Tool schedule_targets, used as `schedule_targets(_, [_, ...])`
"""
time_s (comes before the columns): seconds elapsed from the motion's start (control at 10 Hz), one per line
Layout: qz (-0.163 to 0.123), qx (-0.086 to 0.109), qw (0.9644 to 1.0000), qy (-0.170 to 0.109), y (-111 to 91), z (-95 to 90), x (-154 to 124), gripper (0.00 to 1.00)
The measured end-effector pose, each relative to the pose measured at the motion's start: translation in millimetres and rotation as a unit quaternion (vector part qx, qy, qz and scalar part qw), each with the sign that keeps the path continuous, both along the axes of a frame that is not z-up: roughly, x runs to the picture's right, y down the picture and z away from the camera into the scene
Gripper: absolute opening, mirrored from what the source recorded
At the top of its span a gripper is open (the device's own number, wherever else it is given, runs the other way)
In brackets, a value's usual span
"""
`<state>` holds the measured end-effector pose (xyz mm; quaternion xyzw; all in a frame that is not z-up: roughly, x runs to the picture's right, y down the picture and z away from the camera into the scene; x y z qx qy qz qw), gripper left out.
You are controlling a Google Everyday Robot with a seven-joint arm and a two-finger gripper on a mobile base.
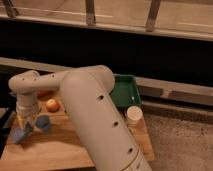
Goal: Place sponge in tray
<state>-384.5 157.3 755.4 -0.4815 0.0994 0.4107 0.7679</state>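
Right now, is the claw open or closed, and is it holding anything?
Claw: closed, low at the left end of the table; whether it holds anything cannot be told.

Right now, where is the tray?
In the camera view the green tray sits right of centre, at the far edge of the table, just behind the white cup; the pincer hangs low at the far left.

dim, warm yellowish indoor light, brightest along the top edge and on the upper side of the arm (95, 115). deep black strip across the middle, no detail in it. soft blur and blocky compression all over. gripper (27, 127) low at left over the wooden table (60, 147), smeared, outline lost in its own shadow.
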Motion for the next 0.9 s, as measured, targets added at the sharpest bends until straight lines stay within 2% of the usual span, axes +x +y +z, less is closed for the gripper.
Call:
schedule_targets(0.1, [-0.002, 0.012, 0.9999, 0.009, -20.5, -1.6, 5.9, 0.0])
schedule_targets(0.3, [-0.004, 0.02, 0.9995, 0.023, -41.3, 0.4, 13.8, 0.0])
schedule_targets(0.5, [0.014, 0.019, 0.9982, 0.056, -71.9, 17.9, 44.0, 0.0])
schedule_targets(0.6, [0.022, 0.017, 0.9974, 0.066, -80.0, 23.5, 56.0, 0.0])
schedule_targets(0.7, [0.041, 0.015, 0.9952, 0.088, -95.2, 33.6, 84.0, 0.0])
schedule_targets(0.9, [0.07, 0.014, 0.9896, 0.125, -114.2, 37.5, 134.0, 0.0])
